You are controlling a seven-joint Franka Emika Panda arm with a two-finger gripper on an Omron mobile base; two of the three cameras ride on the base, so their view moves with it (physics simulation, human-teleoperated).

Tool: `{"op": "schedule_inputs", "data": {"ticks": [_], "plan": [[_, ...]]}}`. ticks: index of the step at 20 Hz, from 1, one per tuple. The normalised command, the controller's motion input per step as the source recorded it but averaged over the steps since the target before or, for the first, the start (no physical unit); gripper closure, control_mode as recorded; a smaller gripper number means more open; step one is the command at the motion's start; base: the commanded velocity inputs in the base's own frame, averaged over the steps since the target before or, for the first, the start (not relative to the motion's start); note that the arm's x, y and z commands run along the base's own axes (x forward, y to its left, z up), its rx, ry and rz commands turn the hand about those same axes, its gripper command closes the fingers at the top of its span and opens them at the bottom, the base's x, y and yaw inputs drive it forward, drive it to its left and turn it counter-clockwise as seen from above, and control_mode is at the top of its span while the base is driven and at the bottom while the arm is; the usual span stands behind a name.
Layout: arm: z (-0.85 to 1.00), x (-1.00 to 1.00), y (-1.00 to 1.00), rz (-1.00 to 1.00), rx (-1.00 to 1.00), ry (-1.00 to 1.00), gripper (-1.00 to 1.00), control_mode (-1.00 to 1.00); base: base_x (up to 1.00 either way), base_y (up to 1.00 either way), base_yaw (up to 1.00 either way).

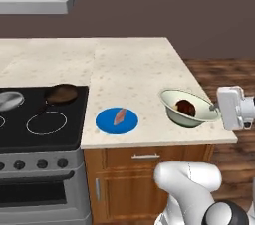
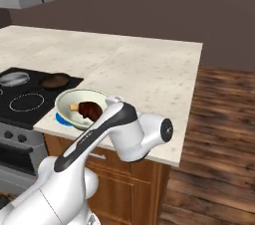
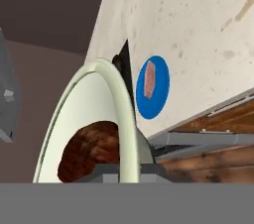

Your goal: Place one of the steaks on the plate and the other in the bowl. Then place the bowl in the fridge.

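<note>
We have the bowl (image 1: 189, 108) in our gripper (image 1: 215, 107). The jaws are pinched tight on its rim, on the side that points off the counter (image 1: 134, 64). In the hand view the rim runs right up between the two tips. The bowl looks lifted and tipped a bit, near the front corner of the counter.

The brown steak (image 1: 186, 107) sits inside the bowl. The pink steak (image 1: 120, 117) lies flat on the blue plate (image 1: 105, 122). The plate is on the counter near the front edge, between the stove (image 1: 42, 119) and the bowl. So we think both steaks are where they should be.

That leaves the last step: get the bowl into the fridge. We think we are at the start of that step, with the bowl picked up. We can't spot the fridge from here, so we will have to turn or drive to find it.

For the next move, we should hold the bowl flat so the steak does not slide out. We only grip one thin edge, so the bowl could swing or slip. We should go slow. The fridge door may also need to be open first.
</note>
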Motion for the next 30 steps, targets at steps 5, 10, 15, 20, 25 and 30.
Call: {"op": "schedule_inputs", "data": {"ticks": [5, 10, 15, 20, 25, 30], "plan": [[0.0, 0.0, 0.0, 0.0, 0.0, 0.0, 1.0, 1.0, -0.18, 0.68, 0.4], [0.0, 0.0, 0.0, 0.0, 0.0, 0.0, 1.0, 1.0, -0.07, 0.76, 0.48], [0.0, 0.0, 0.0, 0.0, 0.0, 0.0, 1.0, 1.0, 0.0, 0.87, 0.44], [0.0, 0.0, 0.0, 0.0, 0.0, 0.0, 1.0, 1.0, 0.0, 0.98, 0.35], [0.0, 0.0, 0.0, 0.0, 0.0, 0.0, 1.0, 1.0, 0.01, 0.98, 0.42], [0.0, 0.0, 0.0, 0.0, 0.0, 0.0, 1.0, 1.0, 0.05, 0.68, 0.61]]}}
